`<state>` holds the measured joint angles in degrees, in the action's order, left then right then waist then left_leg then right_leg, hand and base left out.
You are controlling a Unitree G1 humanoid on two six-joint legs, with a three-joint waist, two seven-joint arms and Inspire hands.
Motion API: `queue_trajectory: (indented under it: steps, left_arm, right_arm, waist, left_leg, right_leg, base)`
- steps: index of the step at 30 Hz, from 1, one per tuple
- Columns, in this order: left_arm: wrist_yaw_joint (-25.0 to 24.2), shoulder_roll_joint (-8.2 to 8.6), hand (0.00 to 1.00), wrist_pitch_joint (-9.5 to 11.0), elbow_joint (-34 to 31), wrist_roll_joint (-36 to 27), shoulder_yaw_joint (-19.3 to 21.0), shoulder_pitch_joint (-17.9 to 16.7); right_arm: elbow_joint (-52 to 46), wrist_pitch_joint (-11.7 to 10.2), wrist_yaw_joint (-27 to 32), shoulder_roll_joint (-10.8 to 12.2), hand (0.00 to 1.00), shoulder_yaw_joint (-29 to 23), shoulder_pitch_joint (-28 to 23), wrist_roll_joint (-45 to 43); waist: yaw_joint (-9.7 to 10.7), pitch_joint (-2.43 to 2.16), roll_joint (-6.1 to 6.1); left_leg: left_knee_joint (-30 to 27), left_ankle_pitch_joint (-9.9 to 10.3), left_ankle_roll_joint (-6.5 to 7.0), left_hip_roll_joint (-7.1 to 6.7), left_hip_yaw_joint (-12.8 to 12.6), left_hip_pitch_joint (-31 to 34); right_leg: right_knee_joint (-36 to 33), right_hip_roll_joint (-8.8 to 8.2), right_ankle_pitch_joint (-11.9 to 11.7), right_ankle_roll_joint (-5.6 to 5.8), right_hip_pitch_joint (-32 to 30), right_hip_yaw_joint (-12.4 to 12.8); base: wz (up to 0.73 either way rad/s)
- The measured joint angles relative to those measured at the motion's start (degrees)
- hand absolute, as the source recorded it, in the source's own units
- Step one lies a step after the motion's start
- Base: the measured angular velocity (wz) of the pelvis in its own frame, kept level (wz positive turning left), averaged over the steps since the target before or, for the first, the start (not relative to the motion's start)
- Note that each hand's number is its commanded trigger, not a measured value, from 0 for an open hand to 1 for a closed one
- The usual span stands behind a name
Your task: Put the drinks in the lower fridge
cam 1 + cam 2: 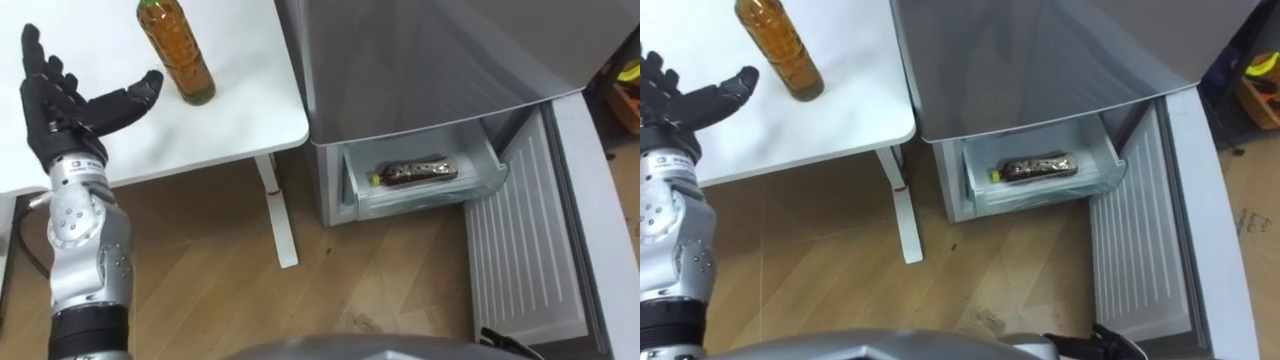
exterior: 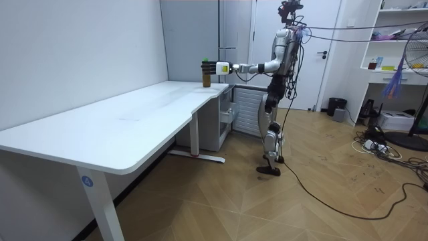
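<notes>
While a dark bottle (image 1: 415, 172) lies in the open drawer (image 1: 425, 203) at centre, the left hand (image 1: 65, 100) is held wide-fingered just beside the amber bottle (image 1: 178, 50), upper left.

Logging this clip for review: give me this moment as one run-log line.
left hand: open, near amber bottle | amber bottle: upright on white table | dark bottle: lying in open fridge drawer

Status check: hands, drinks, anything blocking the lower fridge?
Left hand open, beside amber bottle, not gripping. Bottle upright on table. Dark bottle lying in open lower drawer. Nothing blocking.
</notes>
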<state>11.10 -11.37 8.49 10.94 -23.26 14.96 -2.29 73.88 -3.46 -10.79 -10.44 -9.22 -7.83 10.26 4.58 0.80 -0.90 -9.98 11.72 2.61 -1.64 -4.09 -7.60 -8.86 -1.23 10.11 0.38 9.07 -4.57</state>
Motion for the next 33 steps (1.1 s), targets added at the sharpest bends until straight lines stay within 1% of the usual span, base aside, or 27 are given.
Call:
queue_trajectory:
  steps: [2, 3, 4, 6, 8, 9, 11, 15, 18, 20, 23, 26, 28, 31, 33]
  left_arm:
    - [0.0, -1.00, 0.00, -1.3, 1.1, -2.1, 0.0, 0.7]
    - [0.0, -1.05, 0.00, -1.7, 1.7, -2.0, 0.1, 1.4]
    - [0.0, -1.09, 0.00, -2.4, 2.8, -2.1, 0.6, 2.7]
    - [-0.1, -1.85, 0.00, -2.7, 4.2, -2.0, 0.8, 4.4]
    - [-0.1, -3.25, 0.00, -3.4, 5.8, -2.0, 0.7, 6.1]
    - [-0.1, -3.48, 0.00, -3.5, 6.3, -2.0, 0.7, 6.7]
    - [0.0, -4.31, 0.00, -4.0, 8.0, -2.0, 0.8, 8.9]
    - [-0.2, -5.34, 0.00, -4.6, 8.9, -2.1, 0.8, 9.4]
    - [-0.6, -5.89, 0.00, -5.9, 9.4, -2.1, 0.8, 9.7]
    - [-0.6, -6.19, 0.00, -6.6, 9.3, -2.1, 0.8, 9.8]
    - [-2.0, -6.69, 0.00, -8.3, 9.3, -2.2, 0.8, 11.5]
    - [-3.3, -7.74, 0.00, -8.8, 9.3, -2.1, 0.8, 11.8]
    - [-3.8, -7.80, 0.00, -9.1, 9.3, -2.2, 0.8, 12.1]
    - [-4.8, -7.82, 0.00, -10.2, 9.3, -2.1, 0.8, 12.6]
    - [-5.4, -7.90, 0.00, -10.7, 9.4, -2.2, 0.7, 12.9]
  right_arm:
    - [-0.1, 0.9, -0.3, -0.1, 0.00, -0.1, 0.0, -1.6]
    - [0.0, 1.2, -0.4, -0.2, 0.00, -0.2, -0.1, -2.0]
    - [-0.1, 1.8, -0.4, -0.3, 0.00, -0.4, -0.2, -3.1]
    - [-0.1, 2.6, -0.4, -0.4, 0.00, -0.8, -0.6, -5.1]
    - [-0.1, 3.5, -0.1, -0.4, 0.00, -0.9, -1.1, -7.4]
    - [-0.1, 3.6, 0.1, -0.4, 0.00, -0.9, -1.2, -8.0]
    - [-0.1, 4.9, 0.3, -0.4, 0.00, -1.0, -1.3, -10.2]
    - [0.0, 5.8, 0.7, -0.6, 0.00, -1.0, -1.8, -12.5]
    - [-0.1, 6.2, 0.8, -0.6, 0.00, -1.0, -2.4, -13.1]
    - [-0.1, 7.3, 0.8, -0.6, 0.00, -1.0, -2.7, -13.4]
    - [-0.2, 8.7, 0.6, -0.6, 0.00, -1.0, -2.8, -14.9]
    - [-0.3, 9.8, 0.1, -0.6, 0.00, -0.9, -2.7, -15.2]
    - [-0.3, 10.0, -0.2, -0.6, 0.00, -0.9, -2.8, -15.3]
    - [-0.2, 11.1, -0.6, -0.6, 0.00, -0.9, -2.7, -16.0]
    - [-0.2, 11.2, -0.6, -0.6, 0.00, -0.8, -2.7, -17.0]
  waist:
    - [0.3, 0.03, 0.20]
    - [0.3, 0.02, 0.27]
    - [0.2, 0.00, 0.43]
    - [0.2, -0.09, 0.67]
    - [0.2, -0.16, 0.76]
    - [0.2, -0.17, 0.78]
    - [0.1, -0.22, 0.77]
    - [0.2, -0.34, 0.46]
    - [0.2, -0.41, 0.20]
    - [0.2, -0.48, 0.16]
    - [-0.1, -0.51, 0.22]
    - [0.0, -0.60, 0.34]
    - [0.0, -0.67, 0.39]
    - [0.0, -0.70, 0.44]
    - [0.1, -0.68, 0.42]
  left_leg:
    - [0.1, 0.0, 0.00, 0.02, -0.1, 0.0]
    - [0.2, 0.0, 0.00, 0.02, -0.1, 0.0]
    - [0.2, 0.0, 0.00, 0.03, -0.1, 0.0]
    - [0.2, 0.0, 0.00, 0.05, -0.1, 0.0]
    - [0.1, 0.0, 0.00, 0.08, -0.2, 0.0]
    - [0.0, 0.0, 0.01, 0.07, -0.2, 0.1]
    - [-0.1, 0.0, 0.02, 0.06, -0.2, 0.4]
    - [-0.1, 0.1, 0.19, 0.07, -0.3, 0.4]
    - [-0.1, 0.2, 0.26, 0.02, -0.3, 0.4]
    - [-0.2, 0.2, 0.27, 0.02, -0.3, 0.5]
    - [-0.8, 0.2, 0.28, 0.08, -0.3, 1.3]
    - [-0.9, 0.2, 0.30, 0.06, -0.3, 1.5]
    - [-1.6, 0.4, 0.40, 0.07, -0.1, 2.0]
    - [-2.5, 0.5, 0.48, 0.02, 0.1, 2.7]
    - [-3.1, 0.7, 0.53, 0.02, 0.2, 3.2]
  right_leg:
    - [-0.1, 0.10, 0.0, 0.00, -0.1, 0.4]
    - [-0.1, 0.11, 0.0, 0.00, -0.1, 0.5]
    - [-0.3, 0.14, 0.0, 0.00, -0.2, 0.6]
    - [-0.4, 0.21, 0.0, 0.00, -0.2, 1.0]
    - [-0.9, 0.31, 0.0, -0.01, -0.4, 1.4]
    - [-1.0, 0.31, 0.0, -0.01, -0.5, 1.5]
    - [-1.5, 0.33, 0.0, -0.01, -1.4, 1.8]
    - [-1.9, 0.50, 0.0, -0.01, -1.6, 2.7]
    - [-2.0, 0.47, 0.0, -0.01, -1.7, 2.8]
    - [-2.1, 0.47, 0.0, -0.01, -1.8, 2.9]
    - [-2.8, 0.47, 0.0, 0.00, -2.6, 2.9]
    - [-2.9, 0.46, 0.0, 0.00, -2.7, 2.9]
    - [-2.9, 0.45, 0.0, 0.00, -2.7, 2.9]
    - [-2.9, 0.43, 0.0, -0.01, -3.0, 3.0]
    - [-2.9, 0.46, 0.0, -0.02, -3.1, 3.0]
  base:
    - [-0.10]
    - [-0.04]
    - [0.00]
    - [-0.07]
    - [-0.10]
    - [-0.07]
    - [-0.10]
    - [-0.15]
    - [-0.01]
    - [0.00]
    - [0.00]
    - [0.00]
    - [0.04]
    - [0.05]
    - [0.02]
